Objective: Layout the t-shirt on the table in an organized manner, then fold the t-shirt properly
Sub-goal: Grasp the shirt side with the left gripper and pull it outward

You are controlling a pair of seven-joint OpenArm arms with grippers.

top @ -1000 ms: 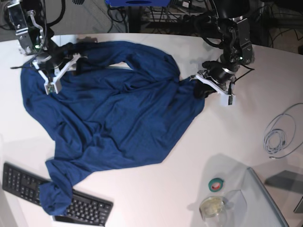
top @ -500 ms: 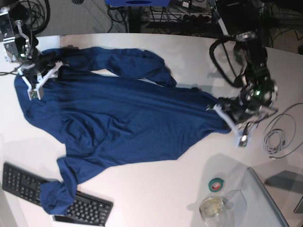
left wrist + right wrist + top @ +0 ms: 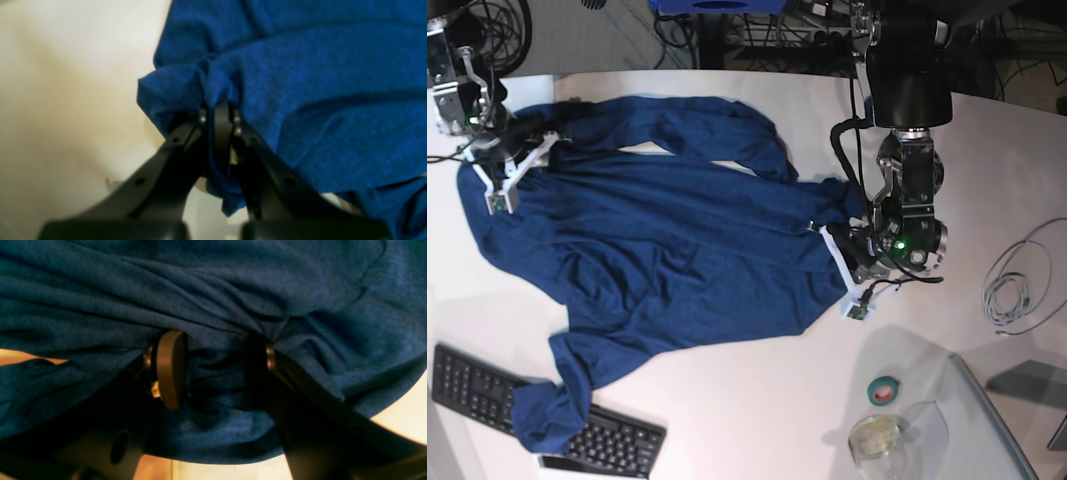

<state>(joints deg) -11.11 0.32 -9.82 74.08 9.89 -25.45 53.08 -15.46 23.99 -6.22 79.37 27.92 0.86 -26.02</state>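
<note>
The dark blue t-shirt point(image 3: 667, 240) lies spread and wrinkled across the white table point(image 3: 757, 400). Its lower left corner is bunched over a keyboard. On the base view's right, my left gripper point(image 3: 839, 250) is at the shirt's right edge. The left wrist view shows this left gripper point(image 3: 218, 111) shut on a thin fold of the t-shirt point(image 3: 317, 83). At the far left, my right gripper point(image 3: 517, 172) is at the shirt's upper left corner. In the right wrist view, the right gripper point(image 3: 218, 366) has its fingers apart, pressed down on the t-shirt point(image 3: 213, 290).
A black keyboard point(image 3: 597, 435) sits at the front left, partly under the shirt. A green tape roll point(image 3: 885, 390), a clear round container point(image 3: 877, 437) and a grey panel point(image 3: 997, 430) are at the front right. A coiled grey cable point(image 3: 1017, 285) lies at the right edge.
My left gripper first dragged the shirt's right edge far right, then came back left, slackening the cloth. My right gripper pulled its corner left, then stayed put.
</note>
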